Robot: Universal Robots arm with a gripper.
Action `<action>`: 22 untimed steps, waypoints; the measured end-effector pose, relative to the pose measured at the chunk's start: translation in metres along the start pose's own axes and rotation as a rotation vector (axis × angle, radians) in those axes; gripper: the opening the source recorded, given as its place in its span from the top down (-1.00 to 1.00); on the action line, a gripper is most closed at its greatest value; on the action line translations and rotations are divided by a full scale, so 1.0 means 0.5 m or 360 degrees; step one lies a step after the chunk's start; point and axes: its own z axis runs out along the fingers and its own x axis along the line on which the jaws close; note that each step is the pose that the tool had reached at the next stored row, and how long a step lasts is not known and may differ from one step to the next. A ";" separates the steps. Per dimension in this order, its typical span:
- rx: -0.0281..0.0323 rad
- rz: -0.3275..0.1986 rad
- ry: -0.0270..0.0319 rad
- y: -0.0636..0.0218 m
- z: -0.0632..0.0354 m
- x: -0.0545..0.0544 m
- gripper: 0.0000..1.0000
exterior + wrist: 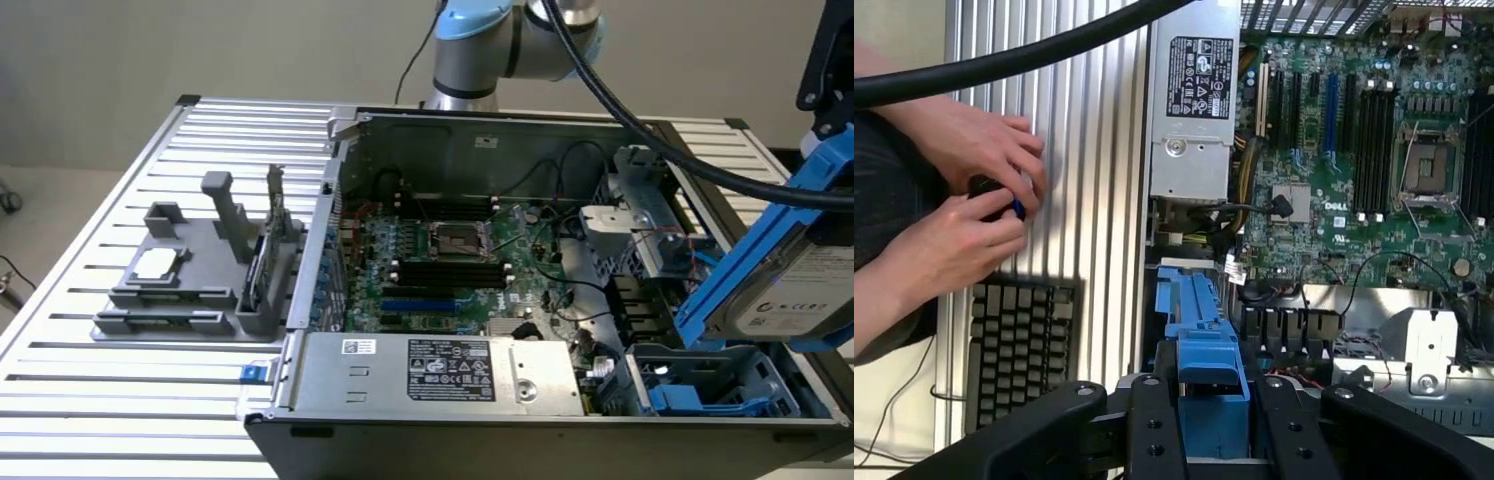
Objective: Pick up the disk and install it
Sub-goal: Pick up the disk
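Looking through the wrist view, I saw the hand [1209, 425] clamped on the disk [787, 290] by its blue carrier, held clear above the open case [400, 125]. In the exterior view its long axis ran from one o'clock to seven o'clock. The blue bay [707, 385] lay at seven o'clock beneath it, hemmed by the power supply [441, 365] at nine.

The exterior view looked down from well above the desk [80, 400] onto the open computer case [441, 130]; the wrist view looked down, close, past the tool [1212, 425]; both shared the motherboard [454, 260] [1354, 150]
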 end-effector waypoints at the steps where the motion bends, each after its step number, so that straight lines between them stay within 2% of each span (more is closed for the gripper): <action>1: 0.00000 0.0001 -0.00003 0.000 0.003 0.000 0.35; 15: -0.00009 0.0028 -0.00021 -0.004 0.054 -0.016 0.35; 22: -0.00012 0.0036 -0.00020 -0.012 0.078 -0.018 0.35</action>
